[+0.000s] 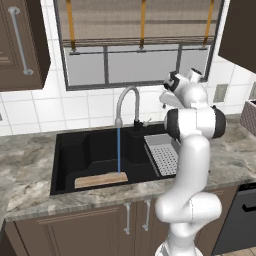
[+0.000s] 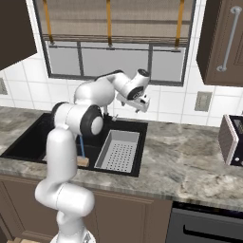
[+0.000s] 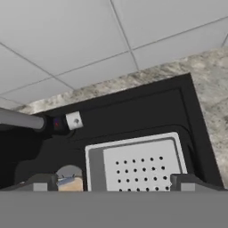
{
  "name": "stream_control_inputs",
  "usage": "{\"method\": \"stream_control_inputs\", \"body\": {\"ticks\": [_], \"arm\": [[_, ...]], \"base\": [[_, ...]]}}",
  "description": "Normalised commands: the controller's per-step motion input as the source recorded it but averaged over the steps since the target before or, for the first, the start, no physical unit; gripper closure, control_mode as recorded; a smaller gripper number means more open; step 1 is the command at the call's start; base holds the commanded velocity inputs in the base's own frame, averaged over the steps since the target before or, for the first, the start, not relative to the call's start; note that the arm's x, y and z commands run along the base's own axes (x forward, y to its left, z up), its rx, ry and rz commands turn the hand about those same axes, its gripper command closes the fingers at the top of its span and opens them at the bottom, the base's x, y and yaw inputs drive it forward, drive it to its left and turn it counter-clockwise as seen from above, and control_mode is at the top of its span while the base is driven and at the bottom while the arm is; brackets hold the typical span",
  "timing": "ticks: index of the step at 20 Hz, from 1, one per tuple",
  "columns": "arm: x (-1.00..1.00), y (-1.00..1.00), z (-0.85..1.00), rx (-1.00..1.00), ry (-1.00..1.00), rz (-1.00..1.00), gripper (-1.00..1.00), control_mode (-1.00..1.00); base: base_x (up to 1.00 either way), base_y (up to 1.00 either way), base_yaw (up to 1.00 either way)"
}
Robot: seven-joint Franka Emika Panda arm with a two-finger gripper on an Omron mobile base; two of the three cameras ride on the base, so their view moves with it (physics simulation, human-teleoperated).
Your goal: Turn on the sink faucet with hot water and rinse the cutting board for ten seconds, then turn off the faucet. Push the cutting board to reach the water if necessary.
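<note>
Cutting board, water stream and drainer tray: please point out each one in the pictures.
cutting board (image 1: 100,180): left base view, middle of its wooden top.
water (image 1: 118,150): left base view, halfway down the blue stream.
drainer tray (image 2: 118,153): right base view, perforated floor.

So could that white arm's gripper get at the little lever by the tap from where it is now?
Probably yes. The open gripper hovers above the back of the sink, close to the faucet, and the hand view shows its lever just ahead with nothing between them.
</note>
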Motion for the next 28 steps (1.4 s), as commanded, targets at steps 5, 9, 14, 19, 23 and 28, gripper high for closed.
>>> {"method": "stream_control_inputs", "body": {"ticks": [5, 9, 14, 19, 23, 28], "arm": [[0.09, 0.03, -0.27, 0.00, -0.20, 0.09, -1.00, -1.00], [0.37, 0.23, -0.10, 0.00, 0.00, 0.01, -1.00, -1.00], [0.41, 0.00, -0.09, 0.00, 0.00, 0.03, -1.00, -1.00], [0.34, 0.03, -0.01, 0.00, 0.01, 0.04, -1.00, -1.00], [0.14, 0.00, -0.02, 0.00, 0.00, 0.03, -1.00, -1.00], [0.04, 0.00, -0.06, 0.00, 0.00, 0.01, -1.00, -1.00]], "base": [[0.00, 0.00, 0.00], [0.00, 0.00, 0.00], [0.00, 0.00, 0.00], [0.00, 0.00, 0.00], [0.00, 0.00, 0.00], [0.00, 0.00, 0.00]]}}
